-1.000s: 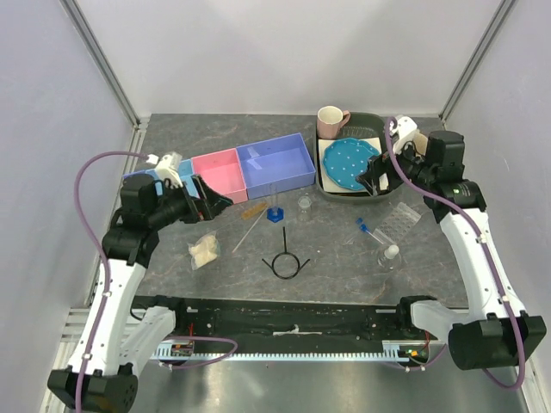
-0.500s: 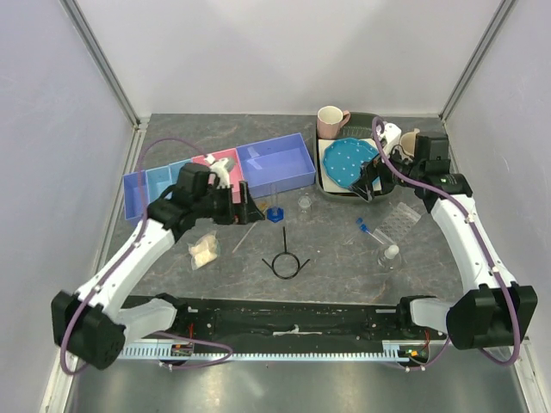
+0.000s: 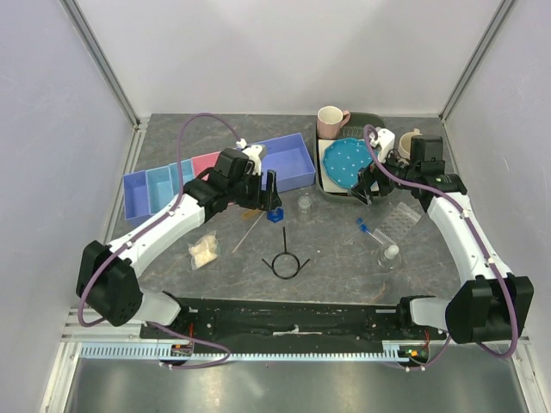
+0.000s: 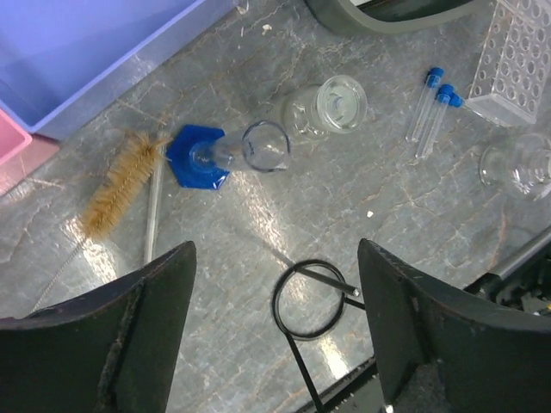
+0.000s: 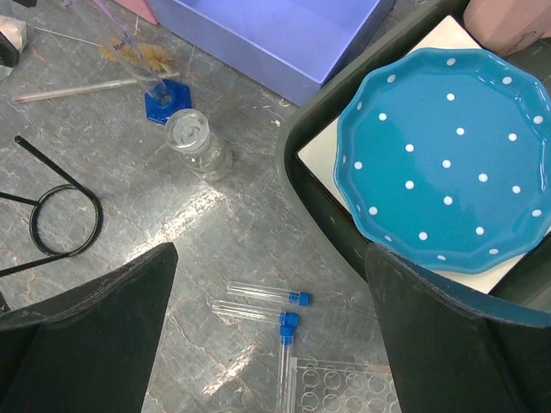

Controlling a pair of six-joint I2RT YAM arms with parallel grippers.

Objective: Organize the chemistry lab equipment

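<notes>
My left gripper (image 3: pixel 268 190) is open and empty, hovering just above the blue-based cylinder (image 3: pixel 275 213). Its wrist view shows the cylinder (image 4: pixel 225 155), the clear beaker (image 4: pixel 325 107), the black wire loop (image 4: pixel 313 299), a brush (image 4: pixel 120 184) and a thin rod (image 4: pixel 152 209). My right gripper (image 3: pixel 365 186) is open and empty at the dark tray's near edge, above the blue-capped vials (image 5: pixel 263 303) and the clear tube rack (image 5: pixel 344 387). The white-capped bottle (image 3: pixel 389 255) and the small clear bag (image 3: pixel 204 249) lie on the table.
A row of bins runs along the back left: purple (image 3: pixel 288 162), pink (image 3: pixel 205 162), blue (image 3: pixel 148 187). A dark tray (image 3: pixel 336 189) at the back right holds a blue dotted plate (image 3: pixel 347 161) and a pink mug (image 3: pixel 331 120). Enclosure walls stand on three sides.
My left arm has swung right, from over the blue and pink bins to above the blue-based cylinder. My right gripper has shifted slightly left along the tray's edge. No object has moved.
</notes>
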